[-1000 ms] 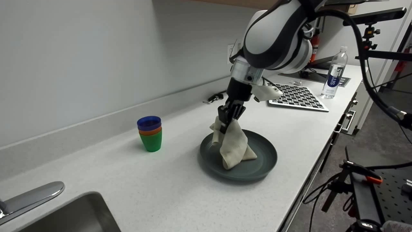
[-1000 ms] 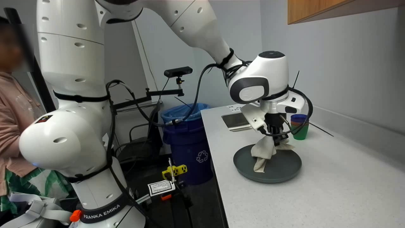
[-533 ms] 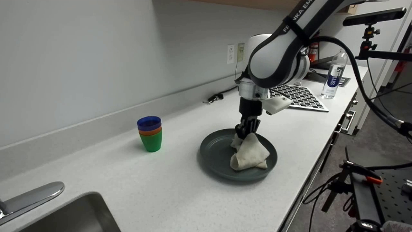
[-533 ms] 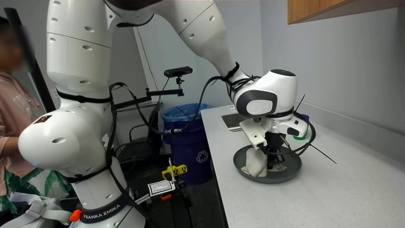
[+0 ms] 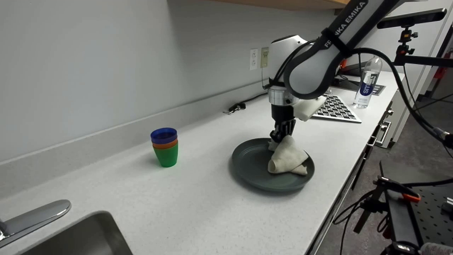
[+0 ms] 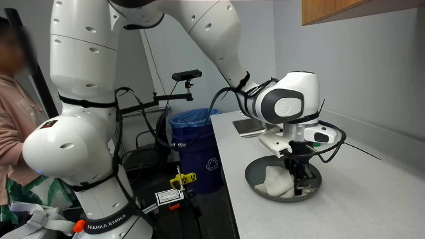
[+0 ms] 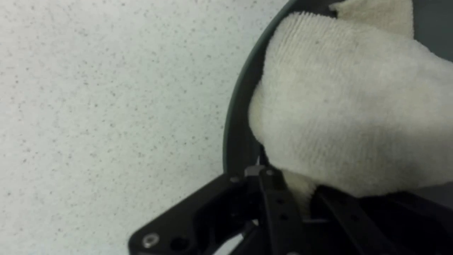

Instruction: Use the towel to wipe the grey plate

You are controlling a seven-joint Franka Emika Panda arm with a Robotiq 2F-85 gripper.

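The dark grey plate (image 5: 249,166) lies flat on the white counter; it also shows in an exterior view (image 6: 256,171) and in the wrist view (image 7: 238,117). The cream towel (image 5: 287,157) lies bunched and folded over on the plate, in an exterior view (image 6: 277,181) and in the wrist view (image 7: 354,99). My gripper (image 5: 281,136) points down at the plate, in an exterior view (image 6: 300,187) also. In the wrist view the gripper (image 7: 296,184) is shut on a fold of the towel, close to the plate's rim. The fingertips are partly hidden by the towel.
Stacked blue, orange and green cups (image 5: 166,154) stand on the counter near the wall. A sink (image 5: 88,235) with a faucet (image 5: 39,219) lies at the near end. A checkered board (image 5: 334,108) and a water bottle (image 5: 368,85) stand behind the arm. A black clip (image 5: 237,107) lies by the wall.
My gripper came down, pressing the towel onto the plate. In the last half second, gripper and towel moved farther along the counter, away from the sink, and the plate slid with them.
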